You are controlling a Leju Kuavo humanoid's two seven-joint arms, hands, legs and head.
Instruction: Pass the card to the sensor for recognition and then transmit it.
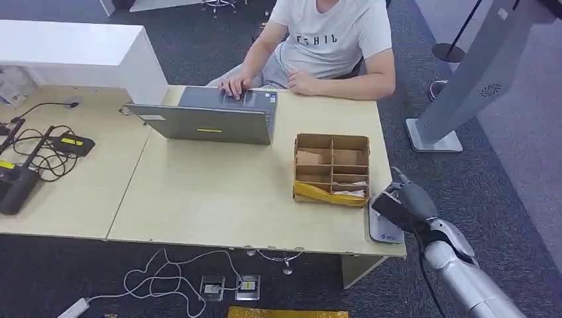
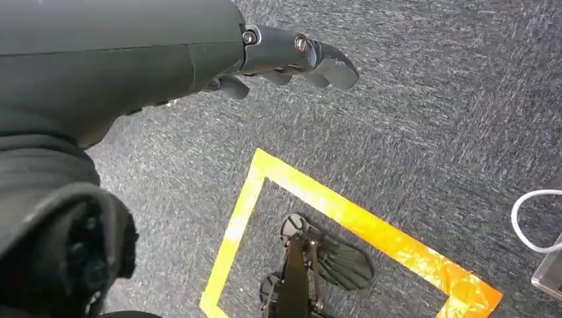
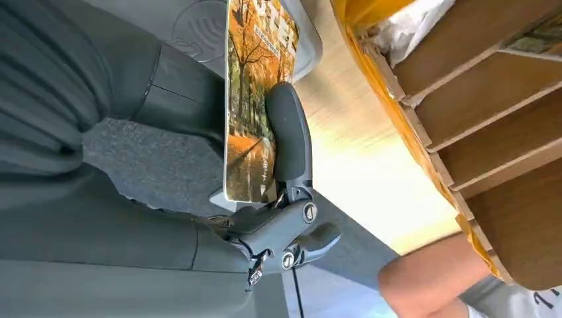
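Observation:
My right hand (image 1: 412, 202) hovers at the table's front right corner and pinches the card (image 1: 391, 211) between thumb and finger. The right wrist view shows the card (image 3: 255, 99) printed with an autumn tree scene, and a dark finger (image 3: 289, 132) pressed on its face. Just under the card lies the flat grey sensor pad (image 1: 384, 229) on the table corner; the same sensor (image 3: 199, 26) sits behind the card in the wrist view. My left hand (image 2: 291, 59) hangs over the carpet, fingers loosely extended and holding nothing.
A brown cardboard divider box (image 1: 331, 169) with yellow tape stands just left of the sensor. A person (image 1: 331, 40) sits across the table typing on a grey laptop (image 1: 212, 119). Cables and chargers (image 1: 40, 152) lie at the far left. A grey stand (image 1: 464, 93) rises at the right.

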